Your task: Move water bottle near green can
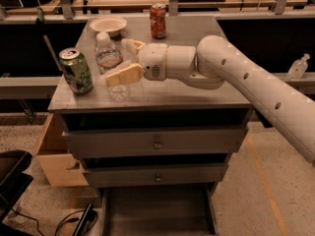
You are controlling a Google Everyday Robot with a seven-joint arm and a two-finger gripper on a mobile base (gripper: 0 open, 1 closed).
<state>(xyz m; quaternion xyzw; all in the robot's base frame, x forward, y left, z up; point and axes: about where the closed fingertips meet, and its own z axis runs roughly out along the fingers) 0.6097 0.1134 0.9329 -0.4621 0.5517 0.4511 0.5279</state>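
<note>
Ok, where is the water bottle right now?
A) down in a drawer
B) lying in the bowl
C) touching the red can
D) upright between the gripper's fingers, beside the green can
D: the water bottle is upright with the gripper open around it, a small gap from the green can; the bowl and red can sit farther back on the table.

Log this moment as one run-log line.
gripper: over grey cabinet top, open around clear ribbed plastic water bottle | bottle: upright, beside green-and-white aluminium can, not touching
</note>
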